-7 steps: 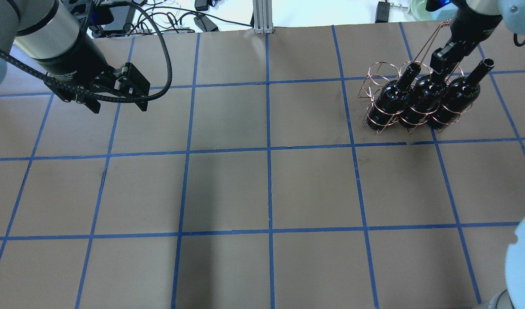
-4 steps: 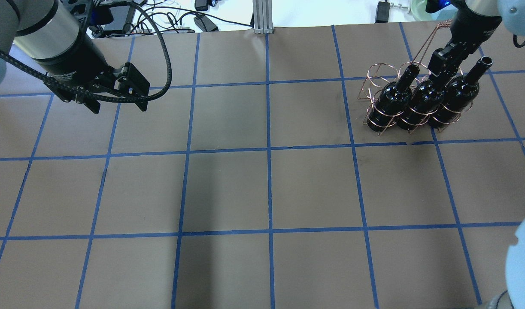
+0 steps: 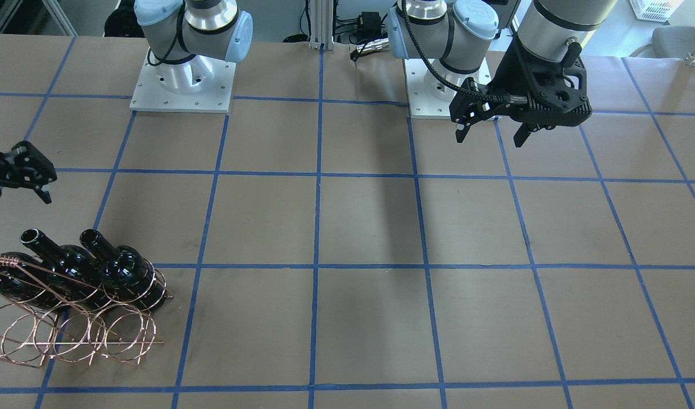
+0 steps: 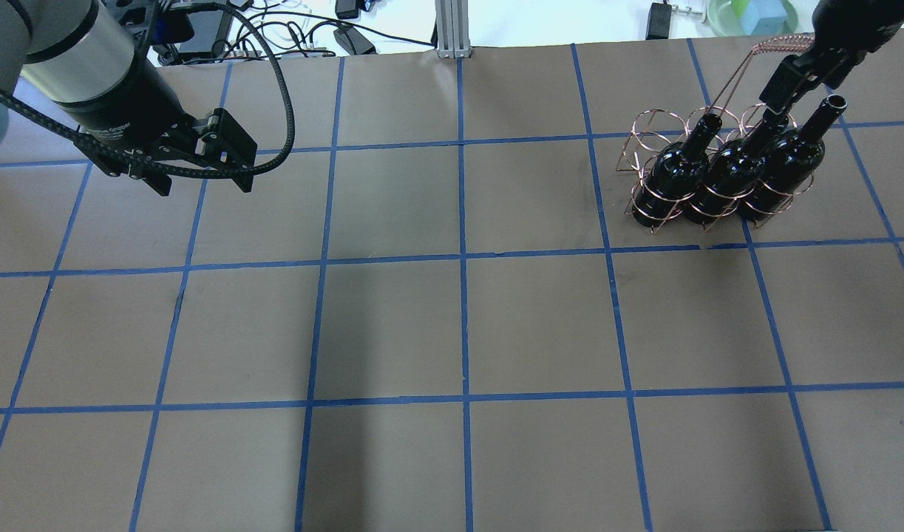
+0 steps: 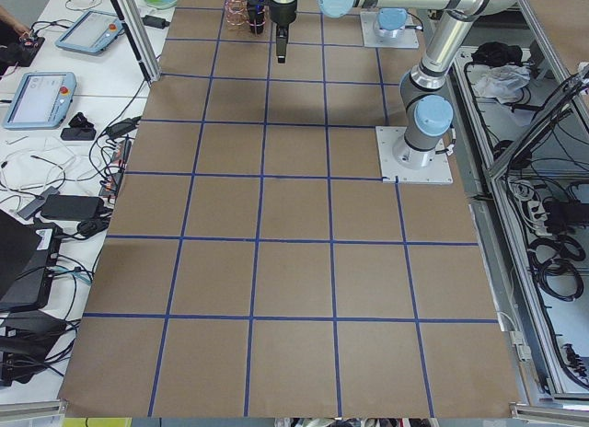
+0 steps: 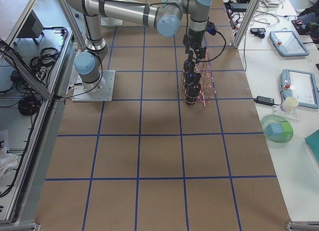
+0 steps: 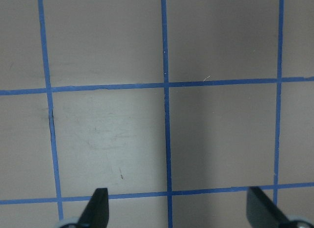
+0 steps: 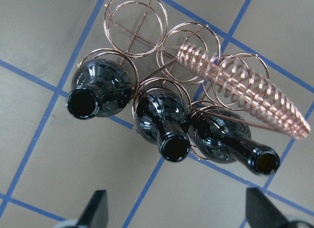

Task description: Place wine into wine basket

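Observation:
Three glossy near-black wine bottles stand side by side in the copper wire wine basket (image 4: 647, 140), at the table's far right. The middle bottle (image 4: 732, 174) is the one under my right gripper (image 4: 775, 92), which hangs above its neck, open and empty. In the right wrist view the three bottle mouths face up below the gripper (image 8: 179, 213), the middle bottle (image 8: 167, 125) nearest, with the basket's coiled handle (image 8: 245, 85) beside them. The bottles (image 3: 123, 270) and basket (image 3: 74, 335) also show in the front-facing view. My left gripper (image 4: 204, 185) is open and empty, above the table at the far left.
The back row of basket loops (image 8: 135, 21) holds nothing. Cables and power bricks (image 4: 333, 33) lie beyond the table's far edge, and a green bowl (image 4: 751, 15) sits past the far right corner. A metal post (image 4: 448, 29) stands at the far edge's middle.
My right gripper has risen off the middle bottle's neck and moved back. The bottles and basket have settled slightly. The left arm has not moved.

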Tool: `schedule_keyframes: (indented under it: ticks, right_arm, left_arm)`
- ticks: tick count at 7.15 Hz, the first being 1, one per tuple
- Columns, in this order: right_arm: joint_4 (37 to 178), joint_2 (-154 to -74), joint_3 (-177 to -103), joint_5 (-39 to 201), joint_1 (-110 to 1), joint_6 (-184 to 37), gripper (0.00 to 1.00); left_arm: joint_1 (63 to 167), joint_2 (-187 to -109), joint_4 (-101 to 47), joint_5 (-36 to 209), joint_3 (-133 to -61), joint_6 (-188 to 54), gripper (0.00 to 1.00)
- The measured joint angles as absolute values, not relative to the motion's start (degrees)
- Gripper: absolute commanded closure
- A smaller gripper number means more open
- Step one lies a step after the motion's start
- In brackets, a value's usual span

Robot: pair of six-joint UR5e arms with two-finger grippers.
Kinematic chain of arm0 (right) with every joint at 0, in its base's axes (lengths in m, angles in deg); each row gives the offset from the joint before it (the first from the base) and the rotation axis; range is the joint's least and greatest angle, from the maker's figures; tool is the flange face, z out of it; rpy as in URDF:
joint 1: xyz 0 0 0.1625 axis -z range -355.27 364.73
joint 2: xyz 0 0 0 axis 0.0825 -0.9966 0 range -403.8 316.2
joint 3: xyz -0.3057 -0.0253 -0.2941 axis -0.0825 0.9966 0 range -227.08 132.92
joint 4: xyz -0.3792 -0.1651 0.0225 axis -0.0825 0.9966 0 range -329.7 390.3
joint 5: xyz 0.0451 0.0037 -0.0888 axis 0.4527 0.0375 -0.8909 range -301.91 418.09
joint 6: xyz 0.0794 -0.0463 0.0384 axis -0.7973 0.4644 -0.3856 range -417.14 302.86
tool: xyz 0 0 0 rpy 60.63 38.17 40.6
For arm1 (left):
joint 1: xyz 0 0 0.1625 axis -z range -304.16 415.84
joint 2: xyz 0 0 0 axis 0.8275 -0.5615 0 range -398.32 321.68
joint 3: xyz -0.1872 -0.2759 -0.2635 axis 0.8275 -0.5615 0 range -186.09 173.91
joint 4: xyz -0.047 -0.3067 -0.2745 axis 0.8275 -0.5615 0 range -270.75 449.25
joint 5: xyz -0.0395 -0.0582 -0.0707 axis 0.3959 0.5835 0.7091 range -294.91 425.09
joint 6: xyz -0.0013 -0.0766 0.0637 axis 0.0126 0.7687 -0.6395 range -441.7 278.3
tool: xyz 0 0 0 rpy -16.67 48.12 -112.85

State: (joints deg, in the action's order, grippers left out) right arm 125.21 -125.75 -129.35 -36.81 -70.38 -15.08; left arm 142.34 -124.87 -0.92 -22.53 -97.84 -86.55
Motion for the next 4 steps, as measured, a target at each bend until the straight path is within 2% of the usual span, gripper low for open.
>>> schedule_keyframes:
  ticks: [4]
  right_arm:
    - [116.5,-135.9,-129.4,-32.0,-71.3,-37.6,0.00]
  left_arm:
    - [142.4,-124.8,-0.9,-22.5,-97.9,-86.5,0.00]
